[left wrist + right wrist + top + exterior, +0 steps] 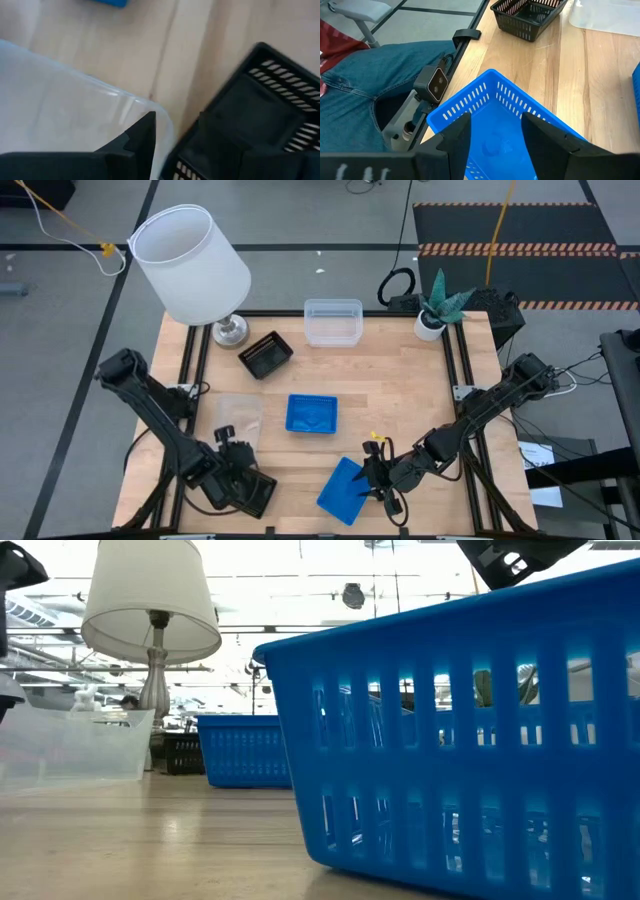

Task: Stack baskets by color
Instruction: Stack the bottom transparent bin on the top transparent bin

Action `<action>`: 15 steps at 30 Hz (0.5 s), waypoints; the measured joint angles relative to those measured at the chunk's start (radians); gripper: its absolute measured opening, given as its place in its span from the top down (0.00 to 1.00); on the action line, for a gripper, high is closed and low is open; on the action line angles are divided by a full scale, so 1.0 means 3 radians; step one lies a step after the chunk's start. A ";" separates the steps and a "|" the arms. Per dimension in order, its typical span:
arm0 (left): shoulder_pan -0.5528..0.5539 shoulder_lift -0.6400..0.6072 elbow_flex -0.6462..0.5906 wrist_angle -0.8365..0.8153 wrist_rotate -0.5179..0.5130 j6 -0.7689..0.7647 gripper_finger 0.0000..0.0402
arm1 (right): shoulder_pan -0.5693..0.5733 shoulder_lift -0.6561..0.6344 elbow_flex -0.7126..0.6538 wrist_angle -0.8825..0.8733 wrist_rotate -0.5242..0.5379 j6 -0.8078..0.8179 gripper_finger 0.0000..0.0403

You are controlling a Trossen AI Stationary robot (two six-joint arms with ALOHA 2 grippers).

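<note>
I read the station as follows. The right gripper (pixel 375 477) sits at the near edge of the table (pixel 400 395), at the rim of a blue basket (pixel 342 490) that lies at an angle to the table edge. In the right wrist view, its two dark fingers (pixel 455 140) stand apart with the blue basket's wall (pixel 485 100) rising between them; I cannot tell whether the pads press on that wall, so I log the claw as part open, grip unconfirmed. In the low view this basket (pixel 470 730) fills the foreground.

The left gripper (pixel 238 480) is at the near left of the table. The left wrist view shows its fingers (pixel 142 137) apart, one at the rim of a clear basket (pixel 60 110), the other over a black basket (pixel 260 115) that lies just beside the clear one. I cannot tell whether either is clamped.

Remaining stock, from the high view: a second blue basket (pixel 311 413) at the table's centre, a clear basket (pixel 238 418) to its left, a black basket (pixel 266 355) farther back near the lamp base, and a clear basket (pixel 333 322) at the far edge. A white lamp (pixel 190 265) stands at the far left corner and a small potted plant (pixel 436 310) at the far right. The right wrist view also shows a person's blue-jeaned leg (pixel 365 75) beside the table.
</note>
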 joint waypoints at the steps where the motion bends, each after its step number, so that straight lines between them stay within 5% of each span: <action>1: 0.0000 0.0021 0.0000 -0.0034 -0.0009 -0.0028 0.62 | 0.0000 0.0000 0.0000 0.0000 0.0000 0.0002 0.58; 15: -0.0001 0.0221 -0.0001 -0.0074 -0.0117 -0.0049 0.62 | 0.0000 0.0000 0.0001 0.0001 0.0053 0.0002 0.58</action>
